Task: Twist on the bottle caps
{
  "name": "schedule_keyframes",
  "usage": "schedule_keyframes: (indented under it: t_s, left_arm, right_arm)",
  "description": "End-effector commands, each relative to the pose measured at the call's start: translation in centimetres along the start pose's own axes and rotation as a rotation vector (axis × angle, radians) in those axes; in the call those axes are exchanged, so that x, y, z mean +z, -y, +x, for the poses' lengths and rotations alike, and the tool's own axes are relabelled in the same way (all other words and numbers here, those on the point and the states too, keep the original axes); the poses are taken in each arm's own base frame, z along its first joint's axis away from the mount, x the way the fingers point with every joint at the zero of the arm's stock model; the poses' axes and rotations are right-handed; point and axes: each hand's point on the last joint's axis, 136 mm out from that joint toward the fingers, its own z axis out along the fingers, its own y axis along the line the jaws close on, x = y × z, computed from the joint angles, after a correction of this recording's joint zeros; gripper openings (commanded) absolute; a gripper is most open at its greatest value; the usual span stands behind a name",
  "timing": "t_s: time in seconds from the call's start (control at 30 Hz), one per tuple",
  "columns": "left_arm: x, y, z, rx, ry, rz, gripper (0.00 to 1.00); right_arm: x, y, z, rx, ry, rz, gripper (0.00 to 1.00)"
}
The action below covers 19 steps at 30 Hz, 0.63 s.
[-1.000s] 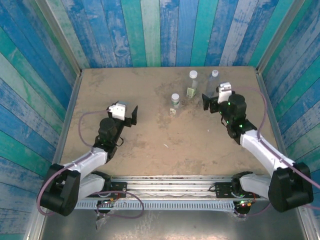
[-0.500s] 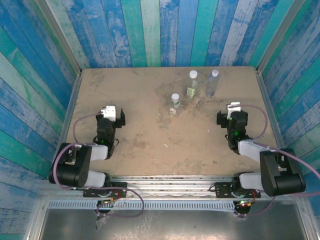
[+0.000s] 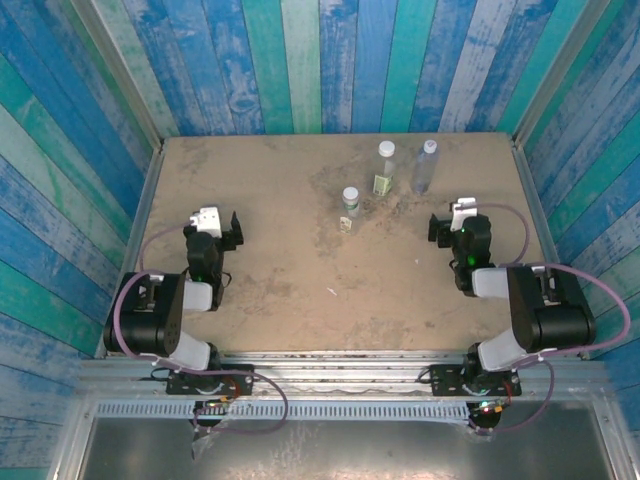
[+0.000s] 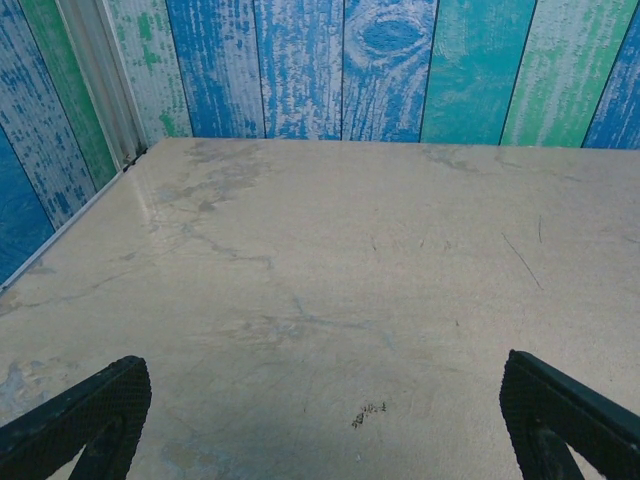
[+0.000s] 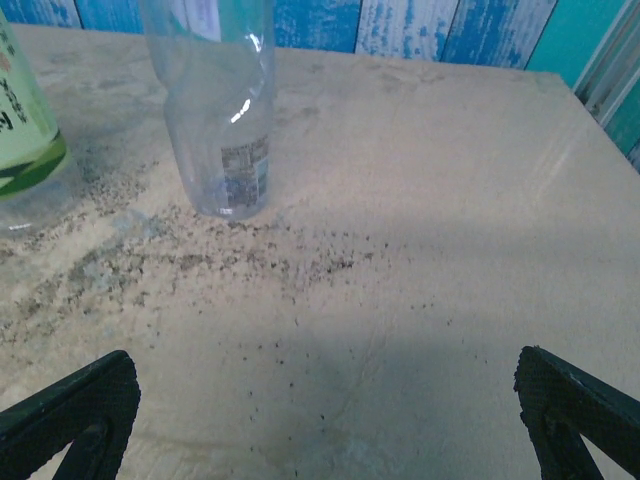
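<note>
Bottles point(image 3: 386, 170) untouched | left end effector point(image 3: 232, 232) spread wide, empty | right end effector point(image 3: 440, 228) same

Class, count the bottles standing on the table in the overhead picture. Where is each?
3. The short bottle stands furthest forward, on the left; the green-labelled bottle is behind it to the right; the blue-tinted bottle is farthest right. None looks hidden.

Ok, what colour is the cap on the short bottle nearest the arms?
The cap is white, on the short bottle; top external view shows it best.
</note>
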Motion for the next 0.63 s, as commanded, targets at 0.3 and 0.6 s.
schedule_keyframes:
  t_s: [0.3, 0.6]
  left_arm:
    - [0.52, -0.12, -0.29, -0.013, 0.007, -0.003, 0.94]
    - [0.51, -0.07, -0.33, -0.014, 0.008, -0.002, 0.94]
  right_arm:
    - [0.19, -0.07, -0.57, 0.01, 0.009, -0.013, 1.0]
    - [0.08, -0.05, -0.58, 0.01, 0.012, -0.012, 1.0]
